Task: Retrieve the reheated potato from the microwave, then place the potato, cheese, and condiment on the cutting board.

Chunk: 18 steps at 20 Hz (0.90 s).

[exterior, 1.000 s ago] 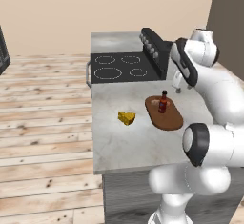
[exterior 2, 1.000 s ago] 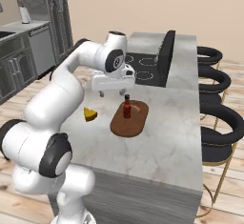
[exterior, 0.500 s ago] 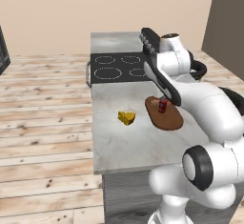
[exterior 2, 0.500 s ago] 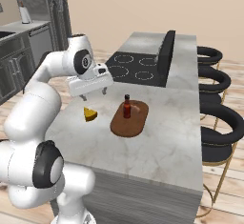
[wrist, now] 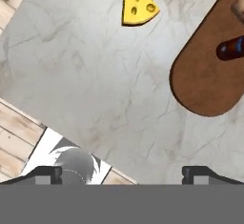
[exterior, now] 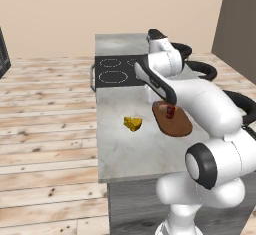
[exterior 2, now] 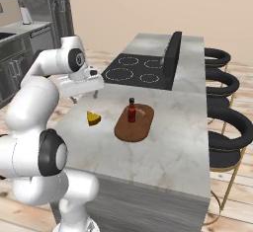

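The reddish-brown cutting board (exterior 2: 132, 123) (exterior: 175, 122) (wrist: 205, 75) lies in the middle of the marble counter. The dark red condiment (exterior 2: 131, 110) (exterior: 170, 111) (wrist: 231, 47) stands on it. A pale tan potato (wrist: 238, 7) rests on the board just beyond the bottle. The yellow cheese (exterior 2: 93, 118) (exterior: 133, 123) (wrist: 138, 3) sits on the counter beside the board. My gripper (exterior 2: 84, 96) (wrist: 125, 173) hangs open and empty above the counter's edge, between the cheese and my base, apart from the cheese. The microwave is out of view.
A black stovetop (exterior 2: 134, 71) (exterior: 117, 72) takes up the far end of the counter (exterior 2: 163, 147), with a dark raised back panel (exterior 2: 172, 58) along it. Black bar stools (exterior 2: 225, 127) line the right side. Wooden floor (exterior: 45, 129) lies past the counter's left edge.
The arm has swung from over the cutting board across to the cheese side of the counter. The gripper has stayed open. Board, bottle and cheese have not moved.
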### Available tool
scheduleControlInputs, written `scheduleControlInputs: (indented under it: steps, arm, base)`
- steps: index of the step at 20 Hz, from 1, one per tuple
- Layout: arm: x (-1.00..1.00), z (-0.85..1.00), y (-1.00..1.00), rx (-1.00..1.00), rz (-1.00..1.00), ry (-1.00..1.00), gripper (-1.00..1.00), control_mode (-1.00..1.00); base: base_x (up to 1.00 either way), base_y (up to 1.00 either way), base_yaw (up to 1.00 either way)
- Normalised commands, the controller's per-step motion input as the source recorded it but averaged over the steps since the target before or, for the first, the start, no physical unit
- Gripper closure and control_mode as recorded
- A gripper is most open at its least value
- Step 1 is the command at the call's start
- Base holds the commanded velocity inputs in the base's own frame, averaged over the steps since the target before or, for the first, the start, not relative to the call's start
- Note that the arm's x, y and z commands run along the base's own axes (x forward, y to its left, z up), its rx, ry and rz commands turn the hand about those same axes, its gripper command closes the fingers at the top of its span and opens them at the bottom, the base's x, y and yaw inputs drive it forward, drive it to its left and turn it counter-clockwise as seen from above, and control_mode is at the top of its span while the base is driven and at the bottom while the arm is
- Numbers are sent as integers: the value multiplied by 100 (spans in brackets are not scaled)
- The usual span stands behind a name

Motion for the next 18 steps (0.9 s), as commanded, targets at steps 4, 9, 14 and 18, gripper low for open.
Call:
scheduleControlInputs:
  steps: [4, 9, 14, 18]
  arm:
    - [23, -5, 38, 10, 0, 2, -100, -100]
    - [31, -7, 14, 13, 0, 0, -100, -100]
    - [33, -9, 2, 14, 0, 0, -100, -100]
    - [31, -18, 6, 4, 0, 0, -100, -100]
  base:
    - [0, 0, 0]
    - [0, 0, 0]
    - [0, 0, 0]
    - [0, 0, 0]
